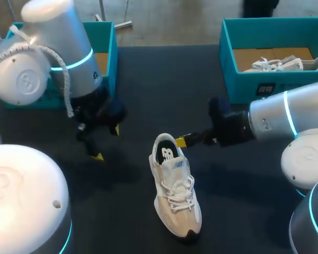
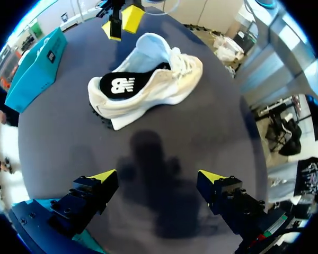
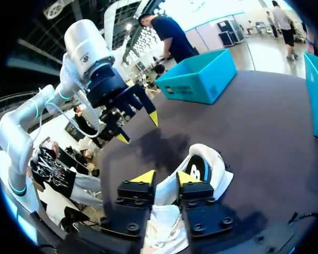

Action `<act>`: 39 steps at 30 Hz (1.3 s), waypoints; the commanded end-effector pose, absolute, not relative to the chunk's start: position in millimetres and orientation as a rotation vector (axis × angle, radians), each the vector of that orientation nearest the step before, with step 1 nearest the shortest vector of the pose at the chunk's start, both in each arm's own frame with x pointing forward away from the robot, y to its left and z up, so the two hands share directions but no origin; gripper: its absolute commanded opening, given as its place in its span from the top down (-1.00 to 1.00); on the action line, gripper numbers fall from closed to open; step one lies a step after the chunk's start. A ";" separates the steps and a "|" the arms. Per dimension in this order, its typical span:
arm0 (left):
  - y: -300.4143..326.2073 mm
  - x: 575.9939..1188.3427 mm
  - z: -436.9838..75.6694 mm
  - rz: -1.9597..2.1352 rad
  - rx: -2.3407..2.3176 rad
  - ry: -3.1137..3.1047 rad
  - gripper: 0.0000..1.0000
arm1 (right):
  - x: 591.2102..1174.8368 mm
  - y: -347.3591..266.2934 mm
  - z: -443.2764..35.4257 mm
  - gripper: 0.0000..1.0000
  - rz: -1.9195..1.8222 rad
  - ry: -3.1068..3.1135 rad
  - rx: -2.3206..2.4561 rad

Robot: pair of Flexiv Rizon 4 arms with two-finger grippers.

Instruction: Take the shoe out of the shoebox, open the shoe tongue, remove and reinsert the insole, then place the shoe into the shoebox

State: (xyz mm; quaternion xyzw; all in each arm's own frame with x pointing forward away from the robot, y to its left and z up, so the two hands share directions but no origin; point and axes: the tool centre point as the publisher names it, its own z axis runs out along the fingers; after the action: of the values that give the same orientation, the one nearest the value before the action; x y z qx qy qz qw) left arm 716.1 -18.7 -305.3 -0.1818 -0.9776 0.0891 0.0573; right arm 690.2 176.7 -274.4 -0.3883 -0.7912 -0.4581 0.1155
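In the head view the shoe (image 1: 175, 190) stands upright mid-table (image 1: 138, 79), toe near, heel far. It is outside both teal boxes, one shoebox (image 1: 112, 53) far left, another (image 1: 228, 47) far right. Your left gripper (image 1: 107, 143) hangs left of it, well apart. In the left wrist view that gripper (image 2: 158, 175) is spread wide, holding nothing, with the shoe (image 2: 148, 79) ahead and its insole (image 2: 119, 84) showing. In the right wrist view your right gripper (image 3: 165, 177) sits just beside the heel collar, fingers (image 3: 143, 177) a narrow gap apart, gripping nothing.

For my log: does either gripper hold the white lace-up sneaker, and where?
Left gripper: open, empty. Right gripper is at the sneaker heel; a hold cannot be told.
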 end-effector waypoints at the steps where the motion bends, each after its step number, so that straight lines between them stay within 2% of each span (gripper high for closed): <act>1: 6.2 718.4 -284.2 0.180 -0.580 -2.994 -1.00 | 687.4 174.0 -262.2 1.00 -1.204 -2.427 -1.265; 15: 6.2 718.4 -284.2 0.180 -0.580 -2.994 -1.00 | 687.4 174.0 -262.2 1.00 -1.204 -2.427 -1.265; 32: 92.9 764.8 -254.7 0.160 -0.546 -3.043 -1.00 | 696.5 215.8 -286.7 1.00 -1.070 -2.501 -1.233; 39: 107.2 768.9 -245.8 0.152 -0.470 -3.062 -1.00 | 697.3 228.9 -294.6 1.00 -1.075 -2.494 -1.231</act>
State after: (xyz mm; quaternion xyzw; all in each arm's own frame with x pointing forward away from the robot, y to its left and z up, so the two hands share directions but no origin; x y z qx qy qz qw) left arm 771.8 105.2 -248.3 -0.1512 -0.9871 0.0486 0.0219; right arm 694.8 210.7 -280.6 -0.4052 -0.8339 -0.3632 0.0922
